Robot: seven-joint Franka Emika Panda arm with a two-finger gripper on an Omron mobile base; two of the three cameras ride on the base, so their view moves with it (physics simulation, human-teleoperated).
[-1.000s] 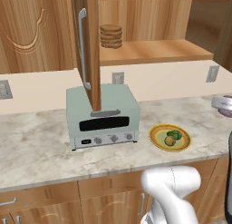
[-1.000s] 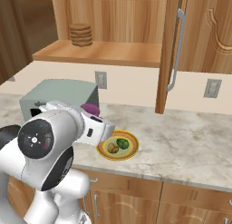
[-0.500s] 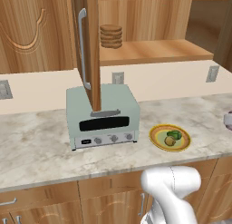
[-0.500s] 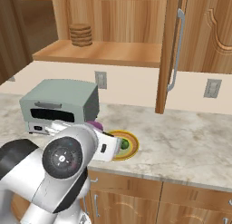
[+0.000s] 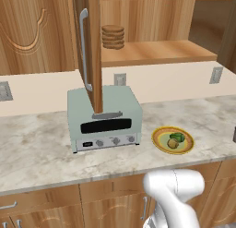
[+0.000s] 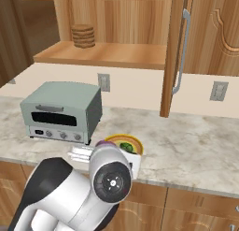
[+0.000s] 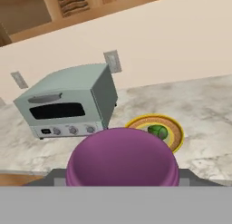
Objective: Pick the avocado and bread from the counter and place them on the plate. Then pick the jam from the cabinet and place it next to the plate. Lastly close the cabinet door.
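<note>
The cabinet (image 5: 156, 51) is open, its door (image 5: 94, 47) sticking out over the toaster oven (image 5: 103, 118) on the counter (image 5: 37, 148). The plate (image 5: 162, 140) beside it holds the avocado (image 5: 178, 137) and bread (image 5: 173, 143). My gripper (image 7: 122, 180) holds the purple jam (image 7: 121, 157) in the air, short of the counter's front edge.

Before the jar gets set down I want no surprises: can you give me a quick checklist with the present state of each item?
1. Jam held in the tool: ok.
2. Avocado and bread on the plate: ok.
3. Bare counter beside the plate for the jar: ok.
4. Jam above the counter, not short of its edge: not ok, it is still short of the edge.
5. Toaster oven apart from the plate: ok.
6. Cabinet door closed: not ok, it stands open.
</note>
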